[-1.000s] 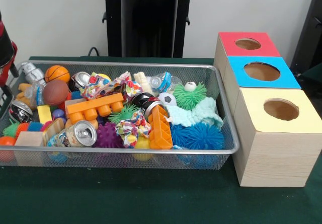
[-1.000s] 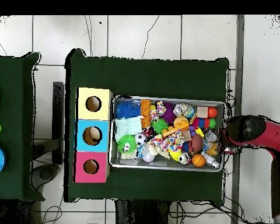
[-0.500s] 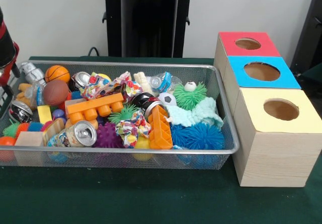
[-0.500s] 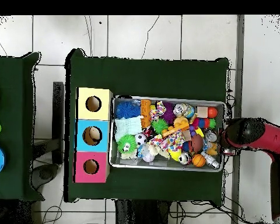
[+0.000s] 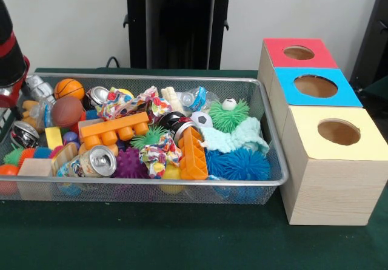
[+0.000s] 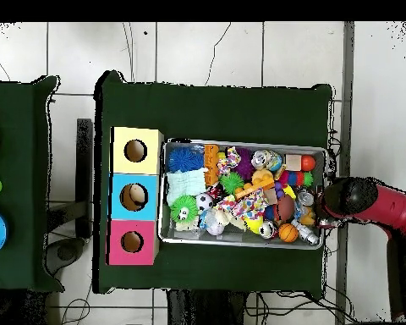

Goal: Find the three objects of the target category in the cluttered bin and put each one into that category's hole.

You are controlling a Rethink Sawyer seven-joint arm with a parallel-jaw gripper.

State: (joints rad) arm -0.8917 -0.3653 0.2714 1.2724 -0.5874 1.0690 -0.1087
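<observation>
The bin (image 5: 267,121) sits crammed left of the three holed boxes (image 5: 327,130), nothing apparently sorted yet, a yellow toy (image 5: 171,173) half-buried near its front, while the arm (image 6: 371,203) hovers at the bin's end, its pincer's state impossible to tell.

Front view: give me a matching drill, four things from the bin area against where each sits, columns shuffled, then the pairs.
Things:
1. basketball
2. blue spiky ball
3. drink can
4. red-topped box

Places:
A. near rim of the bin, left of middle
B. farthest of the three boxes
C. bin's near right corner, next to the yellow-topped box
D. far left corner of the bin

Pairs: 1-D, 2-C, 3-A, 4-B
</observation>
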